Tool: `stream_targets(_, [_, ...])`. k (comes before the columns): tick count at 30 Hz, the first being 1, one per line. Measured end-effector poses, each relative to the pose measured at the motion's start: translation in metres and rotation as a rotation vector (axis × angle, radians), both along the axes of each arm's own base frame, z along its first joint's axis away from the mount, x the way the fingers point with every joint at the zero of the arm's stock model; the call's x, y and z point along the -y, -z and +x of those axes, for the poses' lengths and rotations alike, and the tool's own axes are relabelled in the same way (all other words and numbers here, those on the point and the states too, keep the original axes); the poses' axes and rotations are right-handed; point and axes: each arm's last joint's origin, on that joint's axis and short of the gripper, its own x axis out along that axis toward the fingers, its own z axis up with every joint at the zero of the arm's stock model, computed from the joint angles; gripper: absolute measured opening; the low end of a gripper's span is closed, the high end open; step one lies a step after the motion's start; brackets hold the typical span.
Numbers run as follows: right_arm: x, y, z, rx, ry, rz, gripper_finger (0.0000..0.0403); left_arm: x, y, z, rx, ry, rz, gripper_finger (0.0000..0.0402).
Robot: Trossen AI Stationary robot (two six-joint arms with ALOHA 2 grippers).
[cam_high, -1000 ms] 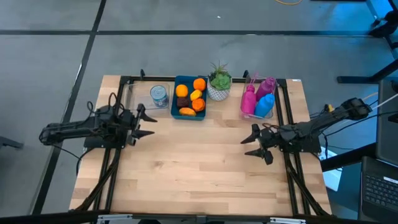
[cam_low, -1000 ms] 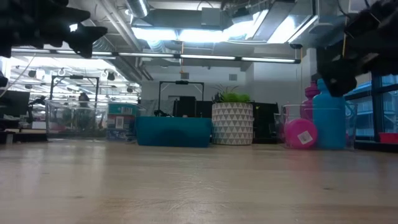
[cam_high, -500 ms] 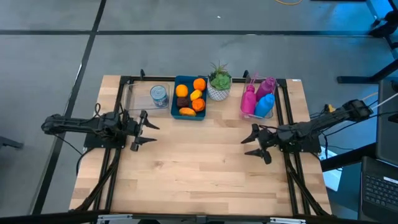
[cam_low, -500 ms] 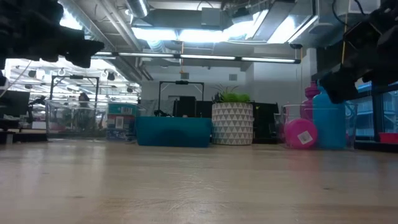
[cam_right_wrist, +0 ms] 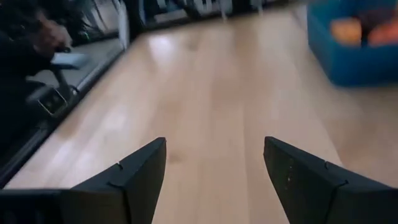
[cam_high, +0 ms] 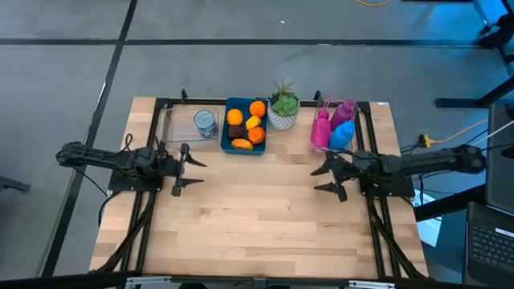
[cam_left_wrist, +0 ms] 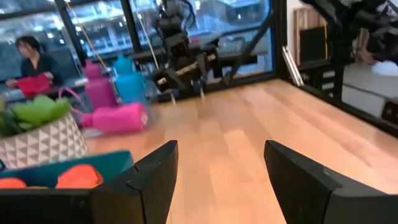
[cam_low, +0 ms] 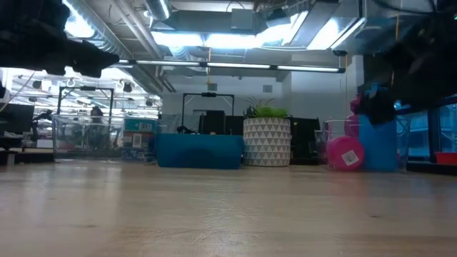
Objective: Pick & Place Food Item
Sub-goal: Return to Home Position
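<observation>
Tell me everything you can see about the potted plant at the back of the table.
The potted plant has a round white pot patterned with grey triangles and spiky green leaves on top. It stands upright at the far edge of the wooden table, between the blue tray and the clear bin, close to the tray; contact can't be told.

Grey floor (cam_high: 64, 72) with dark seams (cam_high: 241, 42), pale wooden table (cam_high: 265, 225), bright ceiling lights (cam_low: 193, 39) overhead.

Your left gripper (cam_high: 186, 167) and right gripper (cam_high: 328, 177) were matte black with wedge-shaped fingers (cam_left_wrist: 143, 180); a yellow cable (cam_high: 458, 136) showed at 3 o'clock.
</observation>
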Motion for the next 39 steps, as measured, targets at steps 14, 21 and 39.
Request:
stream_targets(14, [0.011,-0.008,-0.017,0.044,0.033,0.085,0.0269,0.001,0.007,0.000,-0.071,0.031,-0.011,0.0231])
stream_targets(21, [0.002,-0.017,-0.023,0.156,0.057,0.015,0.0269,0.001,0.008,-0.001,-0.079,0.045,0.008,0.0231])
stream_targets(39, [-0.011,-0.026,-0.028,0.258,-0.152,0.036,0.0269,-0.001,0.009,-0.001,-0.088,-0.040,0.032,0.0231])
